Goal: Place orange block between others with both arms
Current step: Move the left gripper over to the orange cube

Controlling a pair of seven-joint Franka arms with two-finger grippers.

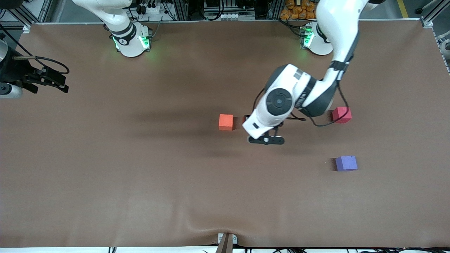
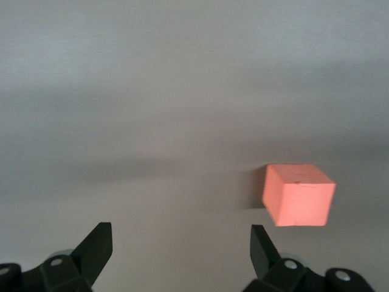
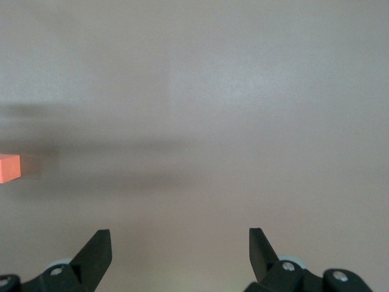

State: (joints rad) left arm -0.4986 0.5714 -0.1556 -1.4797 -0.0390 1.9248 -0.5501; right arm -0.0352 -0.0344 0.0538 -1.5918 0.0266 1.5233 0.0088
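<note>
Front view: left tool (image 1: 246, 121) mostly hidden under its wrist beside orange block (image 1: 226, 122), fingers apart; right tool (image 3: 179, 252) likewise spread.

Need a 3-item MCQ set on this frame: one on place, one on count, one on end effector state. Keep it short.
1. Which small matte foam cube lies nearest the front camera?
A. bright orange cube
B. red-pink cube
C. purple-blue cube

2. How many foam cubes are on the brown table?
A. two
B. three
C. four

3. What is the left end effector doing?
A. open, holding nothing
B. shut on the orange cube
C. shut on the purple-blue cube

Key:
1 C: the purple-blue cube sits lowest in the front view, below the red-pink cube and the bright orange cube.
2 B: those three cubes are the only ones on the brown table.
3 A: in the left wrist view the left end effector has its fingers apart with only table between them, the orange cube off to one side.
</note>
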